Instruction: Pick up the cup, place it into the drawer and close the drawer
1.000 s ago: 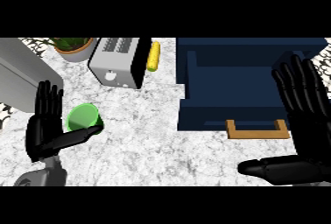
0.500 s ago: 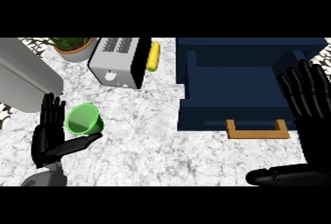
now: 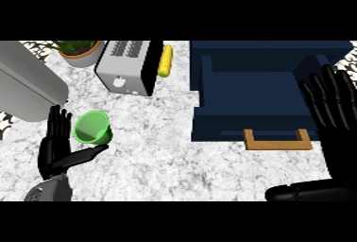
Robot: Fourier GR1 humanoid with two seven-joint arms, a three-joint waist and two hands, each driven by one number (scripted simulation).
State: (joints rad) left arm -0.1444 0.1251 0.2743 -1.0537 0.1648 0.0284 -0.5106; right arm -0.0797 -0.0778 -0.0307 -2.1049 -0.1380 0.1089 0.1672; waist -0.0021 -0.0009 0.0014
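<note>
A green cup point(image 3: 92, 127) sits on the marble counter at the left, tilted so that its mouth shows. My left hand point(image 3: 58, 146) is right beside it on its left, open, with straight fingers pointing up and the thumb reaching under the cup's lower edge. The navy drawer point(image 3: 237, 125) is pulled open at the right, with a wooden handle point(image 3: 277, 141) on its front. My right hand point(image 3: 333, 111) is open above the drawer's right side, fingers spread and holding nothing.
A silver toaster point(image 3: 129, 66) stands at the back, with a yellow banana-like item point(image 3: 165, 60) to its right and a potted plant point(image 3: 78, 49) to its left. A grey appliance point(image 3: 24, 87) fills the far left.
My left hand has slid down toward the lower edge, its thumb now under the cup, which has tipped a little. The right forearm has drawn lower.
</note>
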